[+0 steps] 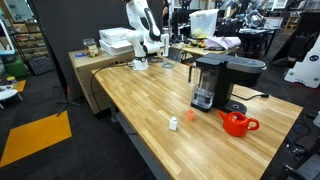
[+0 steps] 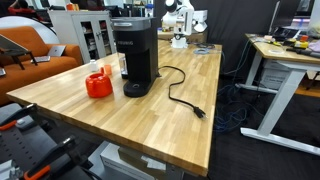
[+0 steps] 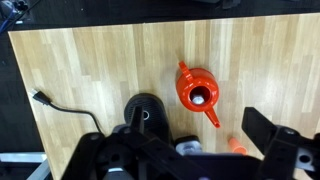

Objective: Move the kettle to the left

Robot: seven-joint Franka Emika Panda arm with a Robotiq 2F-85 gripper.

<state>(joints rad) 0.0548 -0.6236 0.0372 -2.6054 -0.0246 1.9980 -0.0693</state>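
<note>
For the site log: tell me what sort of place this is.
Probably a robotics lab or workshop: a white robot arm stands at the far end of a long wooden-plank table, with cluttered equipment desks behind it and a white-framed workbench nearby.

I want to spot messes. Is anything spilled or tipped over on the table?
Nothing spilled. The kettle and coffee maker stand upright. Only oddity: the coffee maker's cord lies unplugged across the table.

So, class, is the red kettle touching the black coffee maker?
Apart. The wrist view, looking down, shows a strip of bare table between the kettle and the coffee maker.
</note>
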